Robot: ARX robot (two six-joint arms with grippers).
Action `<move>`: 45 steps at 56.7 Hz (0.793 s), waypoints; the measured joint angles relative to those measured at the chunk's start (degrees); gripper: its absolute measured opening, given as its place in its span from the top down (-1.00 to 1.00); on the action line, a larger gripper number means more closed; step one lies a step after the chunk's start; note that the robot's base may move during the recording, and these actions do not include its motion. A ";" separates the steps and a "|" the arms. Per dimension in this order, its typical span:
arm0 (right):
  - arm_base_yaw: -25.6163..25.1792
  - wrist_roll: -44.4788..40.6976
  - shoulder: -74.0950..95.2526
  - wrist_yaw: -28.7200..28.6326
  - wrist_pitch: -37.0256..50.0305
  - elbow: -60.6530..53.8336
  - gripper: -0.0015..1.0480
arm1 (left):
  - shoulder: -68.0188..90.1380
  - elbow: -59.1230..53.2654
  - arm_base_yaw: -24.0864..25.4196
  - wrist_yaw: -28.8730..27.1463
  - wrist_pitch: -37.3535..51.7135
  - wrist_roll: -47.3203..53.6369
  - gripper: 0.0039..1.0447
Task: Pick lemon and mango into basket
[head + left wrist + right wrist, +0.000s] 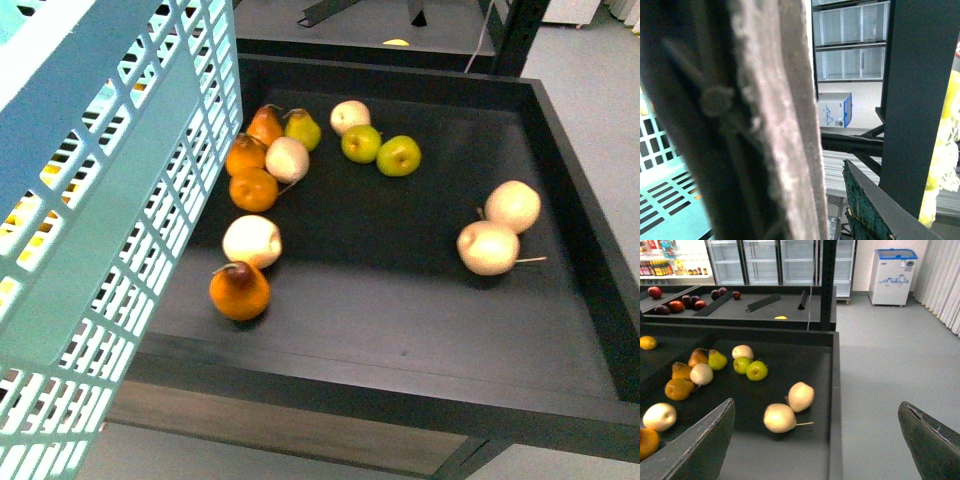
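Note:
The pale turquoise basket hangs tilted, close to the camera at the left of the front view, over the black tray's left edge. Yellow patches show through its slotted wall; I cannot tell whether they are the lemon or the mango. In the left wrist view my left gripper is shut on the basket's brown handle, above its slotted floor. My right gripper hangs open and empty above the tray's right rim, near two pale apples.
The tray holds orange pears, pale apples and green apples. A small yellow fruit lies in the tray behind. Dark uprights stand at the back, grey floor to the right.

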 joint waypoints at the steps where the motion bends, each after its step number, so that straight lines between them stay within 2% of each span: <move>1: 0.00 -0.02 0.00 0.11 0.00 0.00 -0.83 | 0.00 0.00 0.00 0.04 0.00 0.00 0.47; 45: 0.00 0.00 -0.02 -0.02 0.00 0.00 -0.83 | 0.02 0.02 0.00 0.02 0.00 -0.07 0.47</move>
